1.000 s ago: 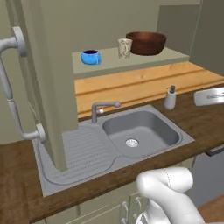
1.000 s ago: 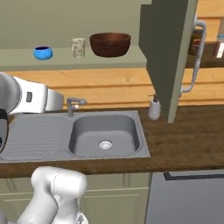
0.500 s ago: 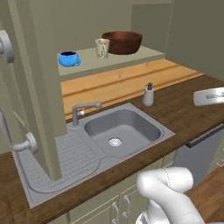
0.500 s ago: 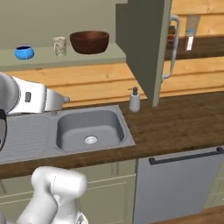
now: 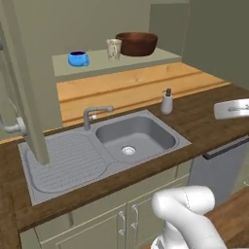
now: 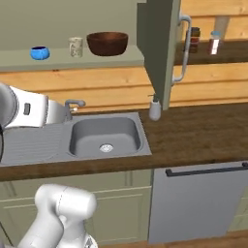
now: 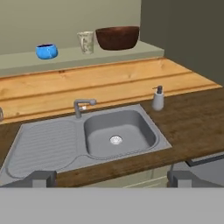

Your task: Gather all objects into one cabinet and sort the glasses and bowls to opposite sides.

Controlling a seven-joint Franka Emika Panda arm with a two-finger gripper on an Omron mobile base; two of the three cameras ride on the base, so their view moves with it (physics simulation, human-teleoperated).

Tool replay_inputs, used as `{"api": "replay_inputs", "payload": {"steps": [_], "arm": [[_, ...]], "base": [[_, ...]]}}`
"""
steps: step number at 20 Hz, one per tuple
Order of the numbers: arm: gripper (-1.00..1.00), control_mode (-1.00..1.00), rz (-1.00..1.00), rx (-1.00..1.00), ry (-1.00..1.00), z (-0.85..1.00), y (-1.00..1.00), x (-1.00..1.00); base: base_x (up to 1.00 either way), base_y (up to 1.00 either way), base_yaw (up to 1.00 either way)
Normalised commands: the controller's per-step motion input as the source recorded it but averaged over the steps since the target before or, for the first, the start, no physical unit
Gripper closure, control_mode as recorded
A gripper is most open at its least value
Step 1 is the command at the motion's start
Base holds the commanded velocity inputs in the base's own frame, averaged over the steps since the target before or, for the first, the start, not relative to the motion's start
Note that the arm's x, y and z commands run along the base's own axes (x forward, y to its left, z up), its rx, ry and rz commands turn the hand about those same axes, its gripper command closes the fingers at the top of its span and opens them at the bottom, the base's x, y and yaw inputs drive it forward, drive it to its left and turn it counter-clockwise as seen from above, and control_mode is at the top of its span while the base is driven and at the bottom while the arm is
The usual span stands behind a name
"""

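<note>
The wide olive cabinet stands open above the sink, its pale green shelf floor (image 5: 146, 61) (image 6: 121, 60) (image 7: 131, 53) bare at the right end. On that shelf, from left to right, sit the small blue bowl (image 5: 78, 58) (image 6: 39, 52) (image 7: 46, 51), one cream glass (image 5: 113, 49) (image 6: 75, 47) (image 7: 86, 42) and the large dark brown bowl (image 5: 136, 43) (image 6: 107, 43) (image 7: 117, 37). The second glass is out of view. My gripper (image 7: 111, 178) hangs back over the counter's front edge, well short of the shelf, open with nothing between its fingertips (image 7: 41, 178).
The left cabinet door (image 5: 29, 87) and the right one (image 6: 157, 48) with its grey handle (image 6: 183, 48) swing out over the counter. Below lie a steel sink (image 7: 116, 131), faucet (image 7: 83, 105), soap dispenser (image 7: 157, 98) and dishwasher front (image 6: 203, 198). Bottles (image 6: 214, 42) stand farther right.
The whole picture has shifted in both base views, so the camera has moved with the base. The bowls and the glass keep their places on the shelf.
</note>
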Motion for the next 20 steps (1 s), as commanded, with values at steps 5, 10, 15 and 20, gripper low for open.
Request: {"api": "replay_inputs", "payload": {"steps": [5,10,15,20], "arm": [[-1.0,1.0,0.0,0.0,0.0,0.0,0.0,0.0],[-1.0,1.0,0.0,0.0,0.0,0.0,0.0,0.0],[-1.0,1.0,0.0,0.0,0.0,0.0,0.0,0.0],[-1.0,1.0,0.0,0.0,0.0,0.0,0.0,0.0]], "base": [[0.12,-0.38,-0.22],[0.26,-0.03,-0.52],[0.18,0.0,-0.57],[0.19,0.0,-0.62]]}}
